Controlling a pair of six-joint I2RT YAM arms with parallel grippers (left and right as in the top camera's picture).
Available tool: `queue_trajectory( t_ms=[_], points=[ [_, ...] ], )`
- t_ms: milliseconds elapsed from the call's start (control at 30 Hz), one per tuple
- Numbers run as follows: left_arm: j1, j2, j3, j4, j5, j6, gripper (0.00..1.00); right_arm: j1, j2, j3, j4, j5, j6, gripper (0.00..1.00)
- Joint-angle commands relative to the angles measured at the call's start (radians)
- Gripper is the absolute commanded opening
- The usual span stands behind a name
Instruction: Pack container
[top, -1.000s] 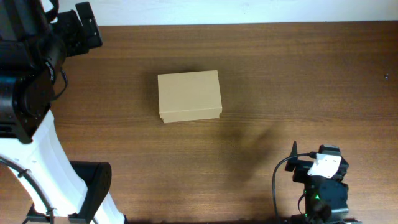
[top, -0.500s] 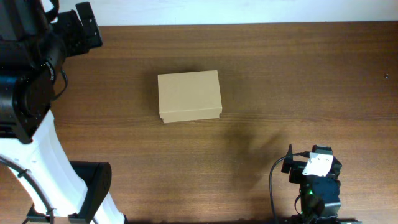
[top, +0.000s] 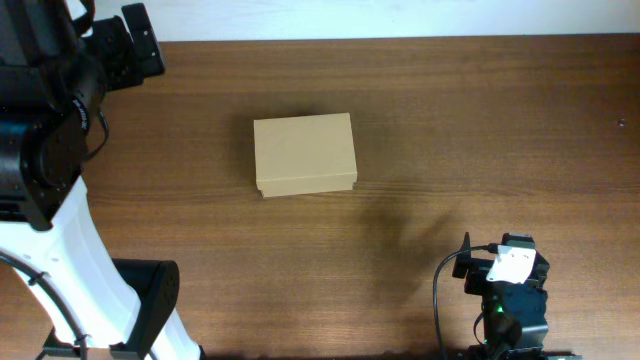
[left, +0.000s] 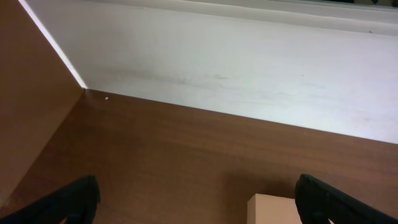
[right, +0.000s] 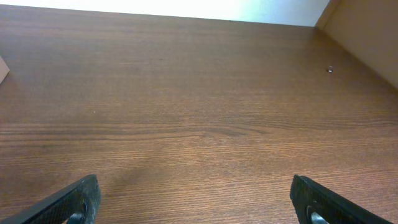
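Observation:
The container (top: 304, 153) is a plain tan cardboard box with its lid shut, lying on the wooden table at centre in the overhead view. My left gripper (top: 135, 42) is at the far left back, well apart from it. In the left wrist view its fingers (left: 199, 202) are spread open and empty, with a corner of the box (left: 273, 210) between them at the bottom. My right arm (top: 510, 285) is folded at the front right edge. In the right wrist view its fingers (right: 196, 202) are wide open and empty over bare wood.
A white wall (left: 249, 68) runs along the table's back edge. The left arm's white base and black mount (top: 150, 290) stand at the front left. A small screw hole (right: 329, 69) marks the table at the right. A box corner (right: 3, 68) shows at the left edge.
The right arm has shifted slightly left and back toward the front edge, then held still. The box and the left arm have not moved.

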Motion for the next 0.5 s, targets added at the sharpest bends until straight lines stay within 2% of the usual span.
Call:
queue_trajectory(
  t_ms=[0, 100, 200, 467],
  points=[
    [-0.001, 0.011, -0.007, 0.000, -0.014, -0.002, 1.00, -0.006, -0.012, -0.009, 0.003, 0.012, 0.002, 0.99],
    [-0.002, -0.003, -0.042, 0.000, -0.014, -0.002, 1.00, -0.006, -0.012, -0.009, 0.003, 0.012, 0.002, 0.99],
    [-0.001, -0.074, -0.152, 0.000, -0.014, -0.002, 1.00, -0.006, -0.012, -0.009, 0.003, 0.012, 0.002, 0.99],
    [-0.001, -0.434, -0.727, 0.040, -0.050, 0.000, 1.00, -0.006, -0.012, -0.009, 0.003, 0.012, 0.002, 0.99]
  ],
)
